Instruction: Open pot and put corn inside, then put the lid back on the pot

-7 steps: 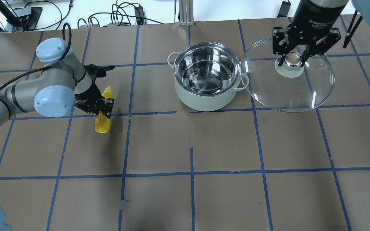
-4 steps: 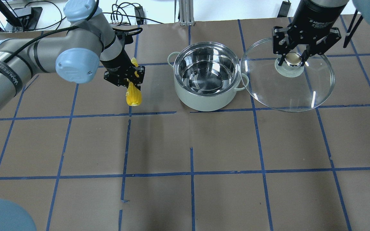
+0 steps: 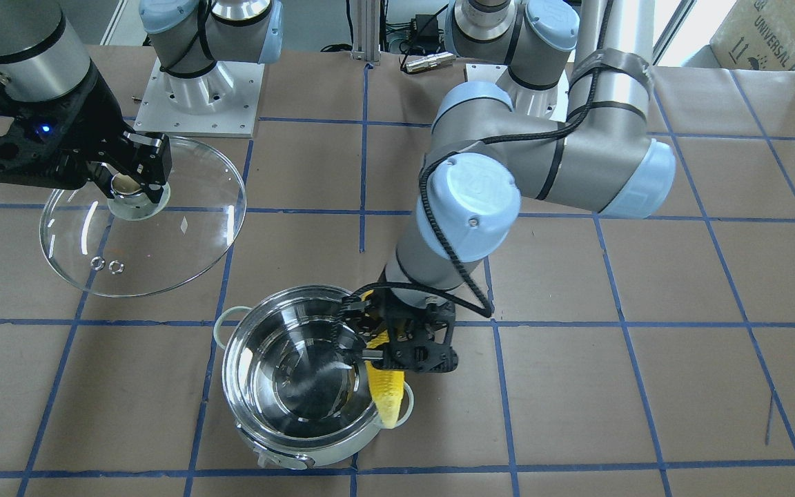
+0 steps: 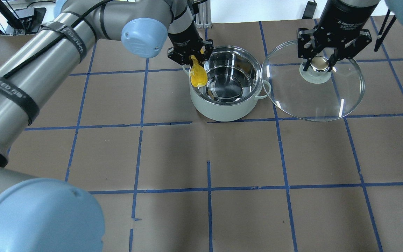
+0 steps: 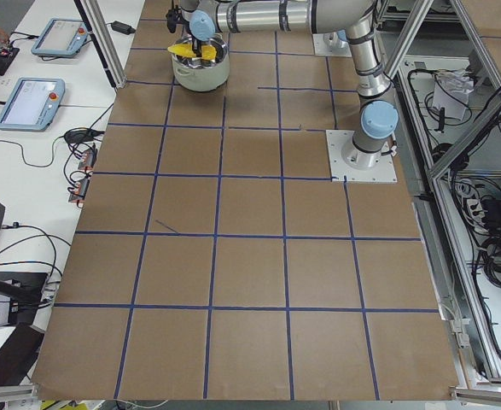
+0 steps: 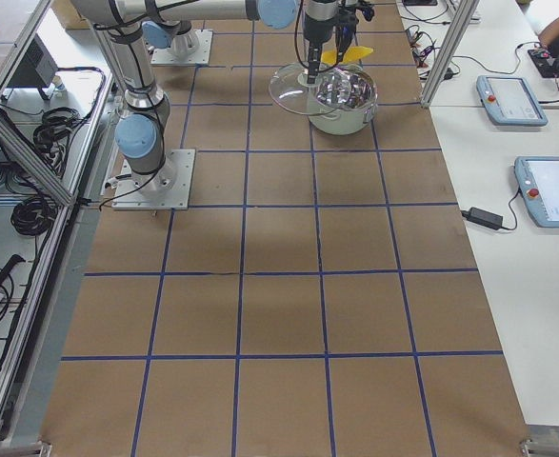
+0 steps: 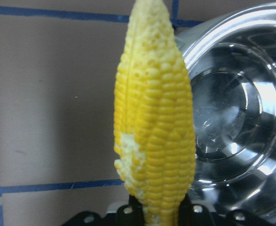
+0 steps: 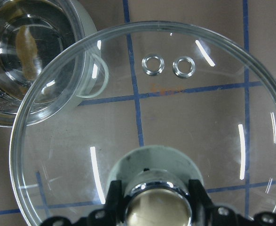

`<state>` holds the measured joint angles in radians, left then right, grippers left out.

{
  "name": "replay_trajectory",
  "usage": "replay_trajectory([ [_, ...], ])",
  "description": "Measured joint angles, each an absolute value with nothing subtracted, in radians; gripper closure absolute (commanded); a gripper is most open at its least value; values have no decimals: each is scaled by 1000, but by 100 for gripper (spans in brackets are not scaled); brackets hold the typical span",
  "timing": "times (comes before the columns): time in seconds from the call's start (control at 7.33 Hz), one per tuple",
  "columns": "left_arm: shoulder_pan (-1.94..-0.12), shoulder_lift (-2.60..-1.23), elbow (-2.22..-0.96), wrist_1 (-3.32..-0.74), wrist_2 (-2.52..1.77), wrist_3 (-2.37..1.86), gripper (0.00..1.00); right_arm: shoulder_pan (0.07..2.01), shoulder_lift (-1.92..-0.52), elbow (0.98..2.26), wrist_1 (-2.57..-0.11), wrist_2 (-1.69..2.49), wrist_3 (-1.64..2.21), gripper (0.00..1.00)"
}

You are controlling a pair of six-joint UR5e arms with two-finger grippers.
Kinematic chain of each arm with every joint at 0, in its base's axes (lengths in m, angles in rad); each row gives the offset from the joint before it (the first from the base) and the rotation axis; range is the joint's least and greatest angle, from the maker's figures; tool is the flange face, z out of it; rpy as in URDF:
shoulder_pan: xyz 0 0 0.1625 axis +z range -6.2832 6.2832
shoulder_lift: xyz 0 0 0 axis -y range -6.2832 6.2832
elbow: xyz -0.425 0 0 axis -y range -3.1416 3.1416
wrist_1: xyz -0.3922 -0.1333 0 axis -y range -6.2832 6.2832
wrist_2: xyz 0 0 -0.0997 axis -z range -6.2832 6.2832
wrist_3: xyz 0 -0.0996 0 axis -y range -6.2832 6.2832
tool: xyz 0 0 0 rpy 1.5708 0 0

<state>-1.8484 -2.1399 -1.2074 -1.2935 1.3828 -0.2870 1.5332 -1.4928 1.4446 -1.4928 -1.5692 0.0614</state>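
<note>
The left gripper [image 4: 191,59] is clamped on the corn [image 4: 198,76], which hangs over the ten o'clock rim of the pot [image 4: 222,108]; released here, it could strike the rim and fall outside. At three o'clock the right gripper [image 4: 319,63] pinches the knob of the lid [image 4: 327,101], whose edge could knock the pot's handle.

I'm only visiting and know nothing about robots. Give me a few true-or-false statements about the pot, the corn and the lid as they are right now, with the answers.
1. The left gripper holds the corn. True.
2. The pot has nothing inside it. True.
3. The right gripper grips the lid by its knob. True.
4. The lid covers the pot. False: it is off to the pot's side.
5. The corn lies on the pot's bottom. False: it is held up at the pot's rim.
</note>
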Motion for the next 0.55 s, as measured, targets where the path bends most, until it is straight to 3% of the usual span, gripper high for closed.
replay_trajectory([
  [0.14, -1884, -2176, -1168, -1298, 1386, -308, 77, 1535, -1492, 1442, -1494, -1570, 62, 61],
  [0.27, -1909, -2201, -1155, -1297, 1405, -323, 58, 1537, -1488, 1443, -1509, -1573, 64, 60],
  [0.41, -1924, -2223, -1149, -1295, 1438, -330, 5, 1538, -1480, 1444, -1542, -1574, 68, 60],
  [0.55, -1930, -2246, -1145, -1292, 1456, -332, 0, 1541, -1469, 1444, -1572, -1573, 69, 57],
])
